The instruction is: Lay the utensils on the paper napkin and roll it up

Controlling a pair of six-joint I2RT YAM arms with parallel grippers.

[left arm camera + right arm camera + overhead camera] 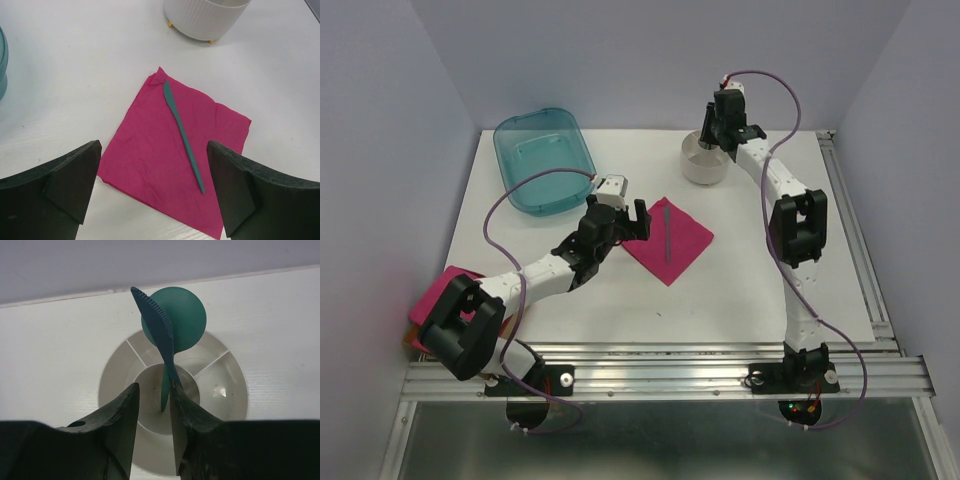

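The utensils [667,232] number three: one knife [182,132] lies flat on the single paper napkin [145,150] at table [750,280] centre, long axis running away from the left claw [152,192], which hangs wide open beside the napkin's left edge. A second knife [155,320] and one spoon [182,310] stand in the white holder [220,390] beyond; the right claw [155,390] brackets both handles, jaws narrow; grip cannot be confirmed.

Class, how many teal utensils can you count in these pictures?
3: a knife on the pink napkin; a second knife and a spoon standing in the white holder. More may be hidden.
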